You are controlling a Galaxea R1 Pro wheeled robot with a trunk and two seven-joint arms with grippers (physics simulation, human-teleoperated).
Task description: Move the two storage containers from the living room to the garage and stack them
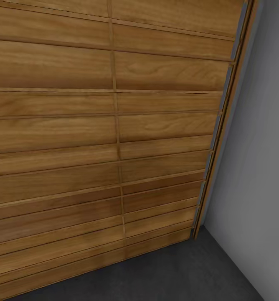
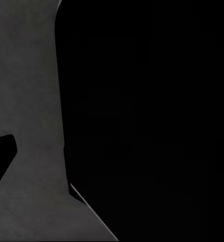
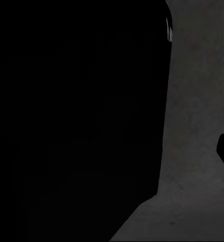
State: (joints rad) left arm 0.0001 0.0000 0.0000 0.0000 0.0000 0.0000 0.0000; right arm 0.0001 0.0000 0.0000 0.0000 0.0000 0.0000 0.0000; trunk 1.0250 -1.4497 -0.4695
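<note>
The head camera faced the garage's slatted door (image 1: 110,125) above grey floor (image 1: 164,276), no bins in sight, jaws' state untellable; light, stiff, thin-walled bins would probably suit rim grips.

We see little of our own body here; in the left wrist view a large matte black mass (image 2: 147,116) with a rounded corner and one thin pale edge line; in the right wrist view a similar flat black slab (image 3: 76,116), featureless, with small pale glints near one corner; no cables, screws or markings can be made out.
</note>
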